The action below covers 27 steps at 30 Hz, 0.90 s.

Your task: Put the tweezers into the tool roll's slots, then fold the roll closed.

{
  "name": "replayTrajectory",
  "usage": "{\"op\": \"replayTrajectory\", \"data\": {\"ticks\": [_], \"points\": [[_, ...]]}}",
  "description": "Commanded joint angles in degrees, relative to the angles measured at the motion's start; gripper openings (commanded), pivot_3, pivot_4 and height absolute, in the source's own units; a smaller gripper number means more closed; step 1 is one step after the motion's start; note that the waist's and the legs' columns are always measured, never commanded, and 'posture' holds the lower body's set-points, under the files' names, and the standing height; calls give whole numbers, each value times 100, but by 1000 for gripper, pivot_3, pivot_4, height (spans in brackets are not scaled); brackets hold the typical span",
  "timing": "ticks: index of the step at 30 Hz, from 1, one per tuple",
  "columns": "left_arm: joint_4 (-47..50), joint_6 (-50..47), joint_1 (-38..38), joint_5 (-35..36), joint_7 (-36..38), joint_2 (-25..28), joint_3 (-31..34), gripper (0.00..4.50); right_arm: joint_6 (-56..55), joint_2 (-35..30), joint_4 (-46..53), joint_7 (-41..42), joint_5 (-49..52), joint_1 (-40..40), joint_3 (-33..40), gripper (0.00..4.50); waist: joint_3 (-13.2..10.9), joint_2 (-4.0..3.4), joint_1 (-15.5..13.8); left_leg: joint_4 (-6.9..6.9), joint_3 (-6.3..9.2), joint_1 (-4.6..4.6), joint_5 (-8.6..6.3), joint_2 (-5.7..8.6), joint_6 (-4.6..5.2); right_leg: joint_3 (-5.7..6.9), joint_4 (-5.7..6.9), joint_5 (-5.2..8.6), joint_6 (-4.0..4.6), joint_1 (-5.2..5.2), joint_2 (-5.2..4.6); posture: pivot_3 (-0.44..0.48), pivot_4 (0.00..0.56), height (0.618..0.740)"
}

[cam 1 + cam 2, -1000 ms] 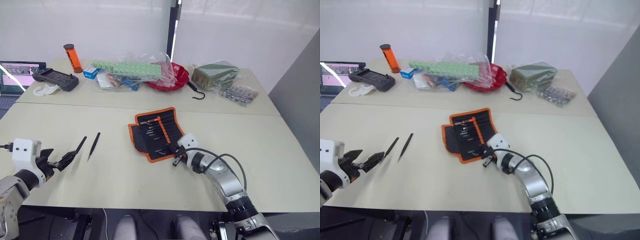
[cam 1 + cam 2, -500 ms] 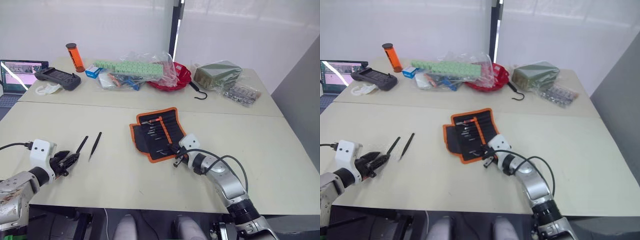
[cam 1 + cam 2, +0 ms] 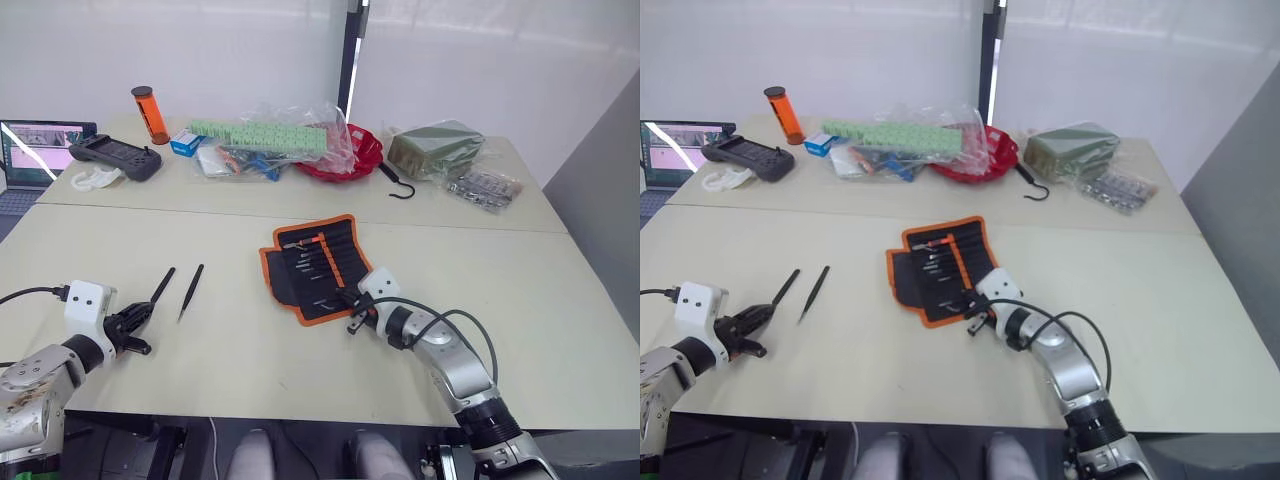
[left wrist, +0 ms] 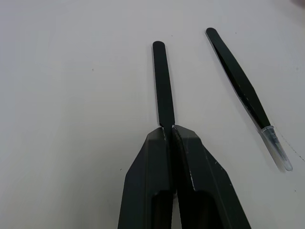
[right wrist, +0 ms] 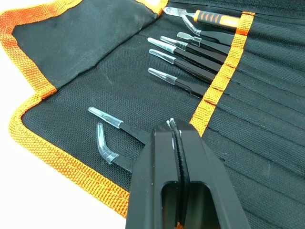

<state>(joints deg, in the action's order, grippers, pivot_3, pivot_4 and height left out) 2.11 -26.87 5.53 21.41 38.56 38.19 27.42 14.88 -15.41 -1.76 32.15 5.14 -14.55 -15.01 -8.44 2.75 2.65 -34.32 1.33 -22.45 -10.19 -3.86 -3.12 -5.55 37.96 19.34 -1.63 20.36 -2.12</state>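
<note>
Black fabric with orange trim, the tool roll [image 3: 312, 268] is lying unfolded near the middle of the worktop [image 3: 560, 300], just on the near side of the seam where the two tabletops join. Several tweezers [image 5: 183, 85] are being held in its slots [image 5: 267, 119], their clear-capped tips pointing toward the roll's open flap; two more capped tips are showing near the roll's near corner. The right gripper [image 3: 352, 317] is being rested over that near corner of the roll, its fingers [image 5: 162, 157] pressed together with nothing seen between them.

Toward the worktop's left near edge, two loose tweezers are lying side by side, slightly apart and almost parallel. One loose tweezer [image 4: 163, 81] is being pinched at its near end by the left gripper [image 4: 171, 131], whose fingers are closed on it while the piece is lying flat on the surface. The other loose tweezer [image 4: 244, 93] is lying just beside it, untouched, with a clear cap on its tip.

Along the far edge of the worktop, an orange cylinder [image 3: 147, 113], a black handheld controller [image 3: 112, 156], a red bowl [image 3: 352, 155] and a green bag [image 3: 432, 148] are being kept.
</note>
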Motion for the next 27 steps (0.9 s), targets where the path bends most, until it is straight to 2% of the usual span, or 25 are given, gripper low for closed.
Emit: {"op": "replayTrajectory", "data": {"ticks": [1, 5, 10, 13, 16, 17, 22, 27], "points": [[326, -147, 205, 213, -103, 51, 428, 37, 324, -112, -310, 46, -172, 236, -125, 0, 0, 0, 12, 2, -1, -2, 1, -1, 1, 0, -1, 0, 0, 3, 0, 0, 150, 738], [490, -283, 243, 358, -45, 233, 651, 37, 314, -107, -344, 33, -173, 220, -92, 0, -1, 3, 6, 8, 1, -4, 0, 0, 0, 3, -3, 0, 0, 6, -4, 0, 150, 738], [627, -719, -795, 664, 121, 893, 436, 37, 280, -62, -377, 17, -180, 226, -111, 0, -13, 28, -38, 8, 5, -3, -11, -6, -18, 18, -4, 3, 4, 31, -5, 0, 150, 738], [692, -940, -1651, 706, 449, 1237, -292, 37, 254, -17, -394, -29, -187, 231, -106, 0, -13, 27, -34, 7, -1, -2, -18, 3, -31, 16, -6, 2, 2, 28, -8, 0, 150, 738], [601, -1035, -2538, 719, 889, 1370, -1041, 37, 238, 31, -391, -102, -195, 250, -79, 0, -14, 24, 0, 6, -6, -5, -9, 8, -17, 10, -8, 1, -4, 0, -4, 0, 150, 738], [557, -1043, -2809, 697, 1039, 1380, -1273, 37, 242, 44, -380, -129, -194, 263, -66, 0, -14, 24, 10, 6, -5, -7, 6, 8, 8, 8, -7, -1, -7, 2, 0, 0, 150, 738], [297, -950, -3994, 443, 1935, 1321, -2518, 37, 265, 136, -335, -287, -209, 339, -36, 0, -18, 18, 40, 6, 9, -50, 8, -10, 12, 1, 1, -2, -9, 40, 41, 0, 150, 738], [-205, -439, -4774, -182, 2922, 1197, -3756, 37, 294, 258, -242, -497, -219, 387, -12, 0, -18, 14, 12, -5, 11, -71, 9, -12, 13, -4, 8, -2, -9, 62, 50, 0, 150, 738]]}}
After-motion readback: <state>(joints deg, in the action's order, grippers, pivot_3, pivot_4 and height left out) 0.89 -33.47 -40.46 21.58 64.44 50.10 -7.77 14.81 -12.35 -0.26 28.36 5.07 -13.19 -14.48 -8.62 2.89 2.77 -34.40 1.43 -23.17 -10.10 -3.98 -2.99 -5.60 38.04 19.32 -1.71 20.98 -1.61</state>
